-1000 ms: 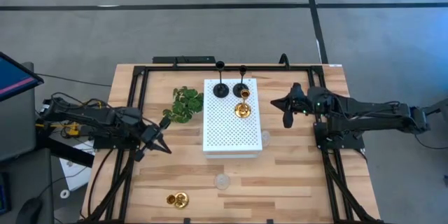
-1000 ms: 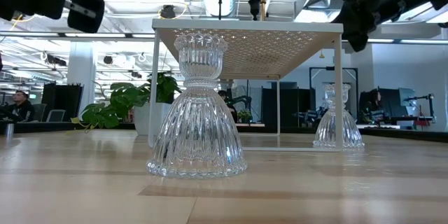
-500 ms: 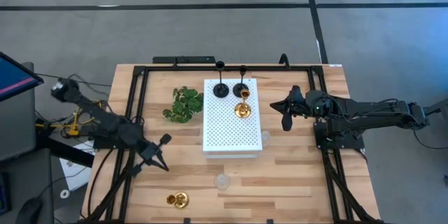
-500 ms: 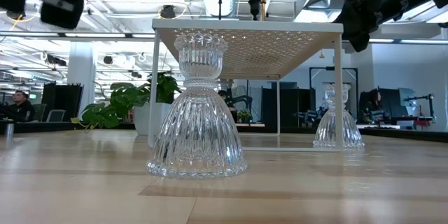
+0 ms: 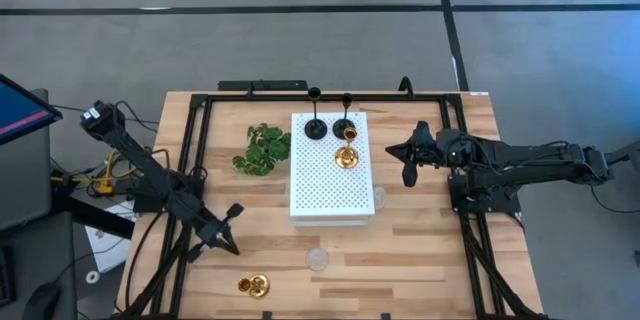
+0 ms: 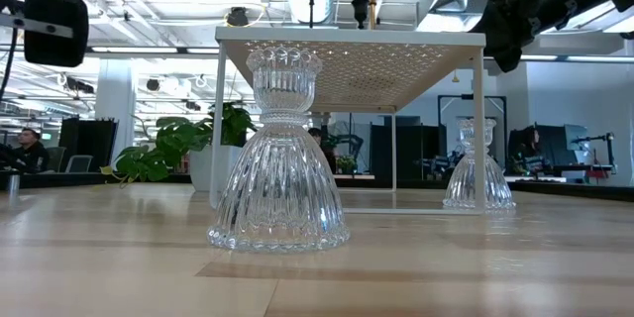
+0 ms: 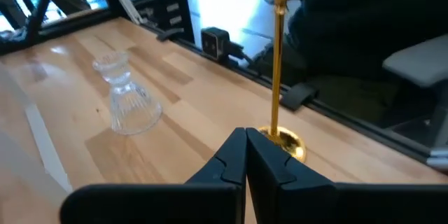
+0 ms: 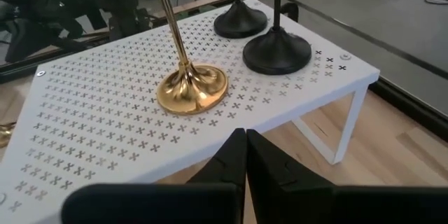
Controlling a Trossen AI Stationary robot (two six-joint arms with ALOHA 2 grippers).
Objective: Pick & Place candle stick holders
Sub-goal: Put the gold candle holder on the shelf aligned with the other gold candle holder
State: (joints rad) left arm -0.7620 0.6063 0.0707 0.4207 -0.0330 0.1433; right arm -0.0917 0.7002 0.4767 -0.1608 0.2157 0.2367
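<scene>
Left gripper (image 5: 232, 230): we see it low over the front-left part of the table (image 5: 420, 260), fingers pressed together and empty, pointed toward the gold holder near the front edge.
Loose gold holder (image 5: 254, 284): we find it on the bare wood near the front edge, ahead of the left gripper and apart from it; the overhead view suggests it is lying down, but the left wrist view shows it upright on its round base (image 7: 283, 142), so we take it as standing.
Green sprig (image 5: 262, 149): it lies just beside the left edge of the white board, untouched.
Front glass holder (image 5: 318, 258): we see it standing on the wood in front of the board, not yet placed.
White perforated board (image 5: 325, 185): it stands on legs at the middle of the table.
Black holders (image 5: 314, 128) and (image 5: 344, 128): both stand at the back of the board.
Placed gold holder (image 5: 347, 156): it stands on the board just in front of the right black one.
Second glass holder (image 6: 477, 163): it sits on the wood just beside the board's front-right leg.
Right gripper (image 5: 408, 168): we see it hanging above the table to the right of the board, fingers closed on nothing.
Progress: we judge three of six placed, about halfway; one gold and two glass remain.
</scene>
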